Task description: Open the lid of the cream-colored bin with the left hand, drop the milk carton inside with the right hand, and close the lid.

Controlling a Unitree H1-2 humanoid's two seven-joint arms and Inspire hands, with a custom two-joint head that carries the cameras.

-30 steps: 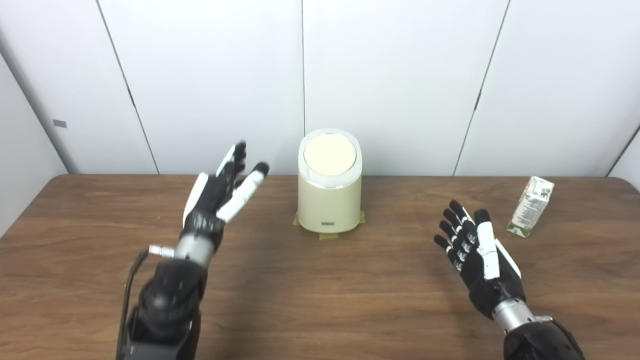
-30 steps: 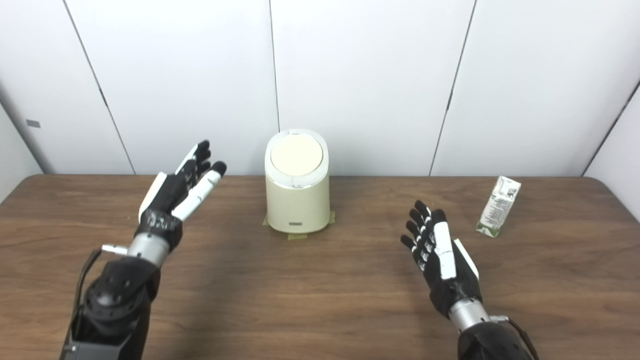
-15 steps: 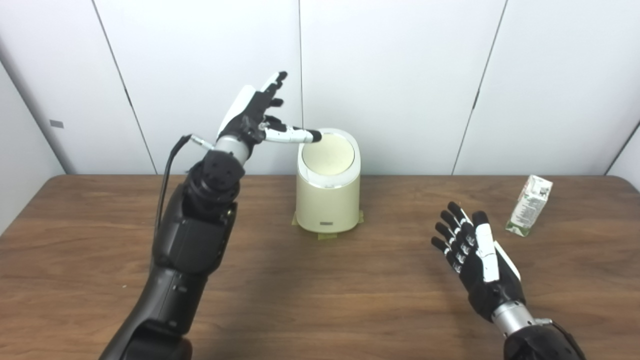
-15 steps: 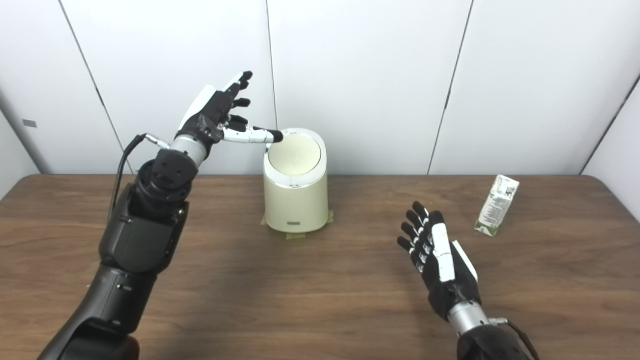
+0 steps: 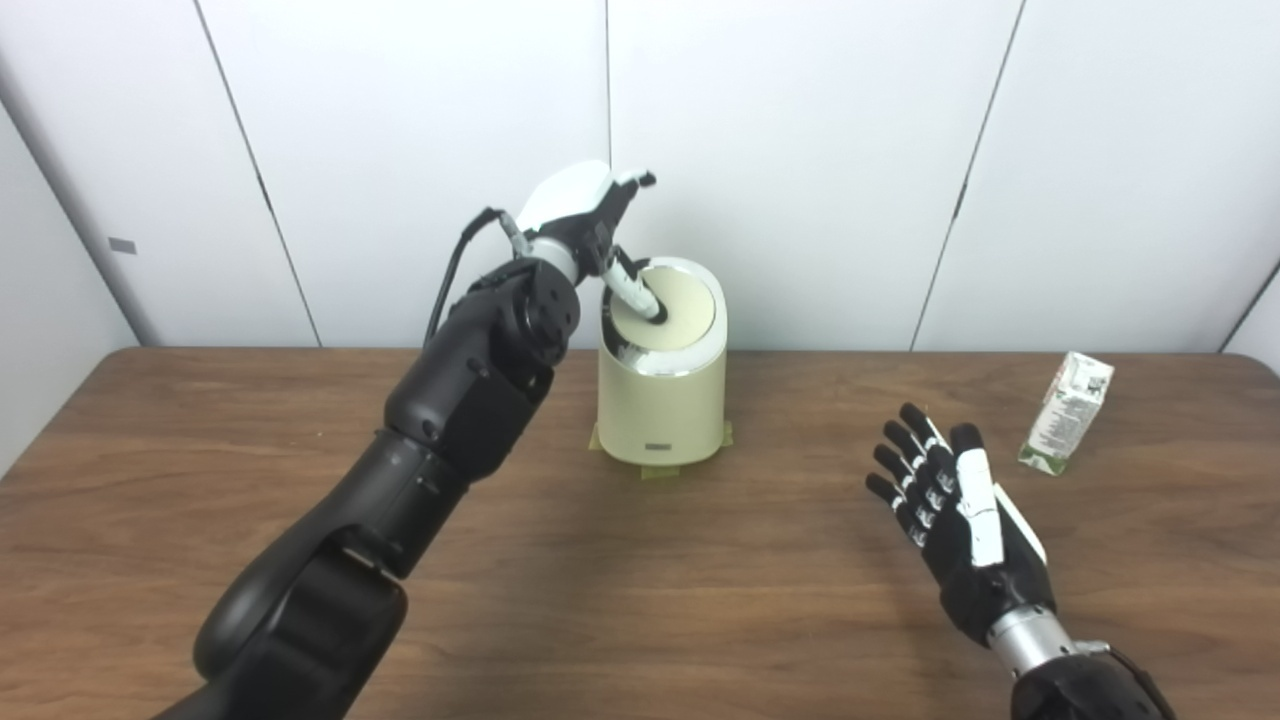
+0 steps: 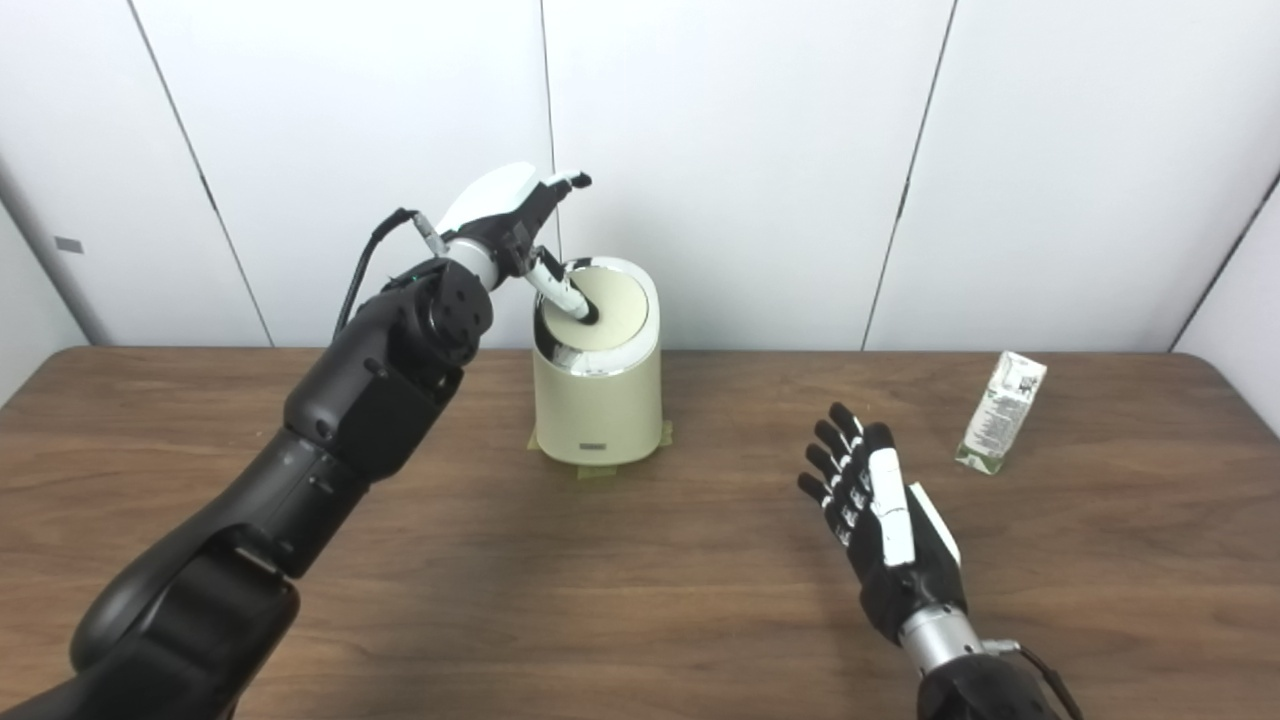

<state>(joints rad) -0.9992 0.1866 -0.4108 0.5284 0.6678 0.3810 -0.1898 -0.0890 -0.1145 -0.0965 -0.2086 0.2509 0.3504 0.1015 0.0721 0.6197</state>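
Left hand (image 5: 590,215) spread, thumb pressing lid (image 5: 672,308) of cream bin (image 5: 660,400), centre tabletop (image 5: 620,590). Right hand (image 5: 950,510) open, empty. Milk carton (image 5: 1066,412) upright far right; likely light, crushable, so grip its flat sides mid-body.

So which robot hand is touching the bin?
The left hand. It reaches above the cream-colored bin with a digit pressing down on the lid. The right hand hovers open over the table, touching nothing.

Cream bin (image 5: 661,400), green-and-white printed milk carton (image 5: 1065,412), black-and-white hands, dark brown wood-grain table (image 5: 640,590).
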